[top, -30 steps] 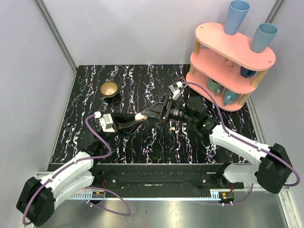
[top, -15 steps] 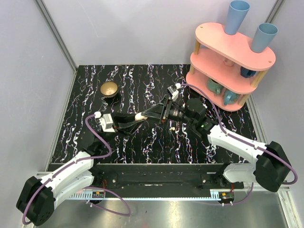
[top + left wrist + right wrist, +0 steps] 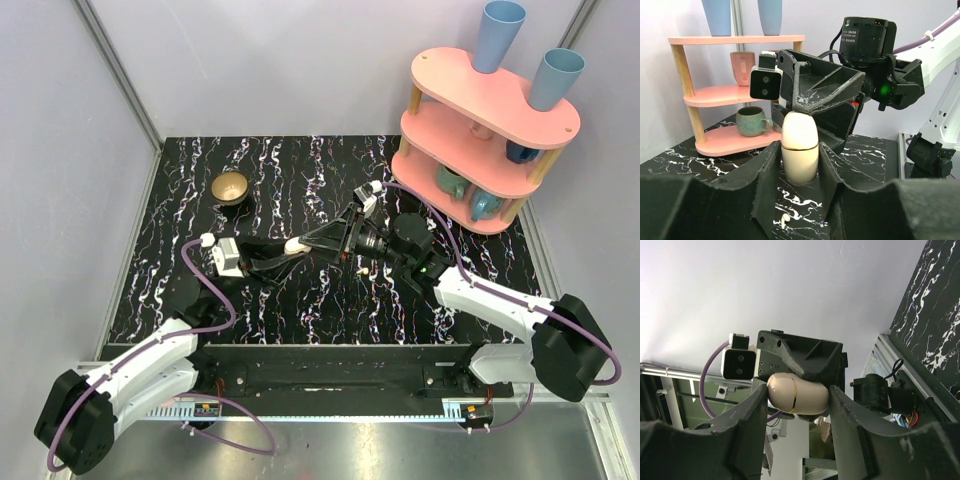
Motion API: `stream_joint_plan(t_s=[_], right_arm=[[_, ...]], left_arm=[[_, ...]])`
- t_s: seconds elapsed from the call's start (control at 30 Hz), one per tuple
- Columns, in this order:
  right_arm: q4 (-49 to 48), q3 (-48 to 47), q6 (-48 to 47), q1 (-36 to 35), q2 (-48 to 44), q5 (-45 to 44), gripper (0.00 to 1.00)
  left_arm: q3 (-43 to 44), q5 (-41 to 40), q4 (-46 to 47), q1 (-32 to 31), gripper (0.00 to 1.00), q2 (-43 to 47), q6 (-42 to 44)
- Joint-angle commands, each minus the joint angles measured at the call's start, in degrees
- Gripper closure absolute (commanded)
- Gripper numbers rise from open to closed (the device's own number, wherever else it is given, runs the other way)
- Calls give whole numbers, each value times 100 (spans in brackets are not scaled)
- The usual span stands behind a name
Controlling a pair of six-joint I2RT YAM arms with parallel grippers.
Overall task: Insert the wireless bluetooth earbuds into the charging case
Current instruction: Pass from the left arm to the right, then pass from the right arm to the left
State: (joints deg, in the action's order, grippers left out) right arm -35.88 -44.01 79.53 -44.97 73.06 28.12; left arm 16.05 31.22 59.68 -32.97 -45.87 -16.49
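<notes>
Across the black marbled bench (image 3: 300, 310), with the pink three-tier wooden shelf (image 3: 480, 110) of mugs and cups standing at its far right corner, I am bringing my two arms together over the middle. My left claw (image 3: 800, 162) is staying put, clamping the lower half of the cream egg-shaped charging case (image 3: 799, 147) and keeping it upright. My right claw (image 3: 797, 392) is what has just changed. Over the last second it has been sliding leftward, away from the shelf, and its spread fingers are now framing the case end to end. Whether they are already touching it I cannot tell. The small brass-coloured bowl (image 3: 231, 187) is sitting toward the far left corner, well apart from both claws. The case is hanging above the bench centre with its gold seam shut. A tiny white plastic earbud (image 3: 785, 220) is lying on the bench just below the case, outside it; I am not managing to pick out the other buds among the white streaks. I am judging that this closing approach is aimed at the lid. Nothing can go in while the lid is shut, so the inserting itself is not yet begun.
</notes>
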Motion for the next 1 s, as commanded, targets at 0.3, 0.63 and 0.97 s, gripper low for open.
stream_joint_plan(t_s=[0.3, 0.63, 0.97], right_arm=[[-552, 50, 283, -47, -20, 1, 75], [-569, 103, 300, -47, -11, -52, 76], [-631, 121, 318, -38, -2, -70, 76]], left_arm=[[117, -116, 790, -78, 53, -238, -249], [170, -99, 1204, -183, 51, -546, -416], [214, -160, 1064, -245, 73, -537, -311]])
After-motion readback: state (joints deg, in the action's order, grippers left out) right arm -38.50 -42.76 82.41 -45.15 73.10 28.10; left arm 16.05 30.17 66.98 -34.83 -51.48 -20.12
